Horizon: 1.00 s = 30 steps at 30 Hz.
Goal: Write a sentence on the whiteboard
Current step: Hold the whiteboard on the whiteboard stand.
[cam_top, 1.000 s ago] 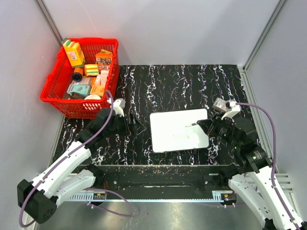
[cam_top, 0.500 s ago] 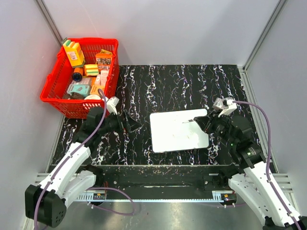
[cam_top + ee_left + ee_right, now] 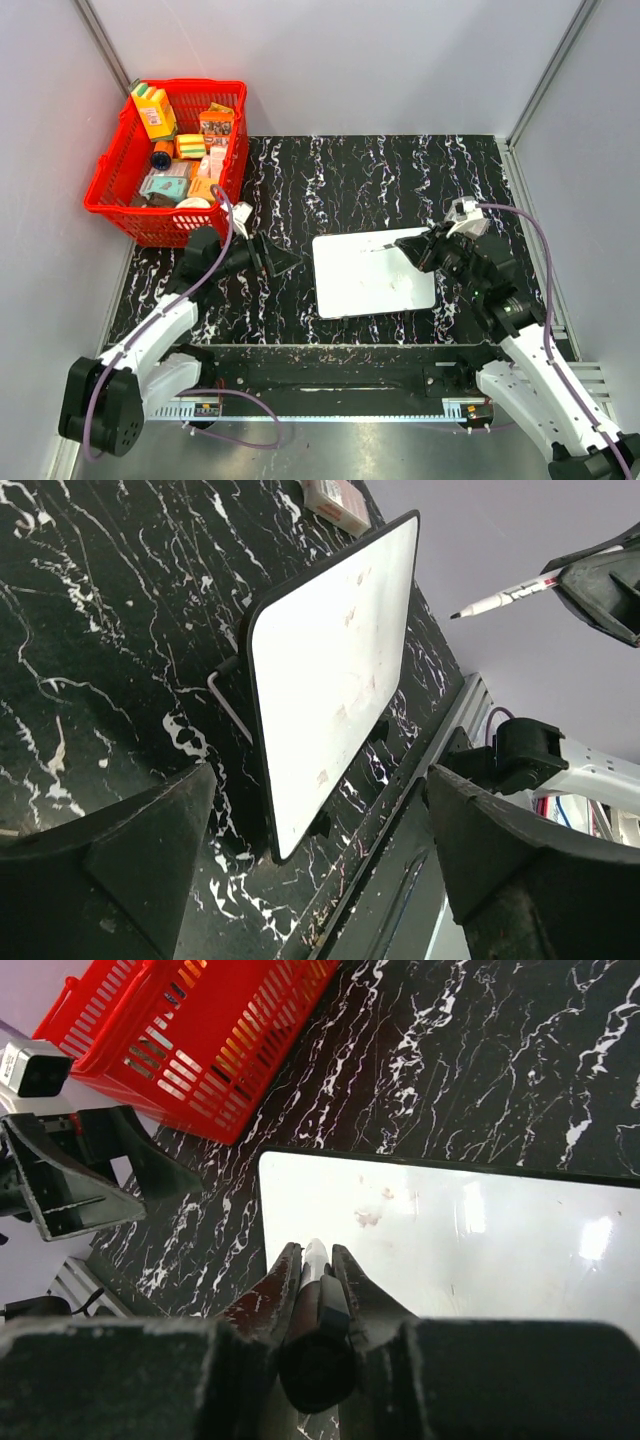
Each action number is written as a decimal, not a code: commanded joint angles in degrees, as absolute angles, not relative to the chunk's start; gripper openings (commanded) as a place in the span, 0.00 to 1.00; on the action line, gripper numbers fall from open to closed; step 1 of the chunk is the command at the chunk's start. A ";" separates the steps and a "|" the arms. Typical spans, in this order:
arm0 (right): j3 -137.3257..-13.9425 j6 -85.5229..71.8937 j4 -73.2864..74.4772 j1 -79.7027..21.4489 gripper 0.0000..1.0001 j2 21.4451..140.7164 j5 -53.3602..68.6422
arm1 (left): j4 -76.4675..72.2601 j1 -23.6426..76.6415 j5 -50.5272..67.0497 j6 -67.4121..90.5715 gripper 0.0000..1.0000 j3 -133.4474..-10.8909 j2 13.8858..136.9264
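A marker [image 3: 388, 246] is clenched in the right fingers [image 3: 415, 247], its tip poised over the upper part of the whiteboard [image 3: 372, 280], which stands propped up at mid-frame on the desk [image 3: 330, 180], long axis left-right. The left fingers [image 3: 272, 256] are spread and empty, just left of it. No writing is seen on the board, and labels in the red basket [image 3: 112, 212], upper left, cannot be read.

The whiteboard [image 3: 372, 275] is presenting a smooth, glossy white face that is reflecting bright light patches, inside a thin dark rim. The table [image 3: 370, 185] is showing a black, white-veined marble-look surface with a slight sheen. The basket [image 3: 150, 222] is appearing as shiny red moulded plastic lattice. The marker [image 3: 505, 597] is showing a smooth white plastic barrel. The left gripper [image 3: 278, 256] and right gripper [image 3: 312, 1260] are displaying matt black plastic fingers [image 3: 120, 870], faintly rough. The rail [image 3: 330, 410] is gleaming as bare metal.
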<state>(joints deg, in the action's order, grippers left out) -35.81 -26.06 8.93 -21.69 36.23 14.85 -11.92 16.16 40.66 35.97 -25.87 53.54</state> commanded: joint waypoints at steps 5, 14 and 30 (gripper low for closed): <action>-38.14 -26.19 2.73 -24.60 0.00 41.22 15.57 | -27.60 18.01 45.09 33.32 0.88 -27.06 62.73; -39.55 -23.91 1.67 -31.99 0.00 42.10 6.87 | -28.21 18.63 46.32 28.57 0.85 -30.50 71.98; -37.97 -24.87 -4.31 -33.66 0.00 44.21 7.21 | -32.89 21.53 53.88 28.92 0.77 -37.79 82.88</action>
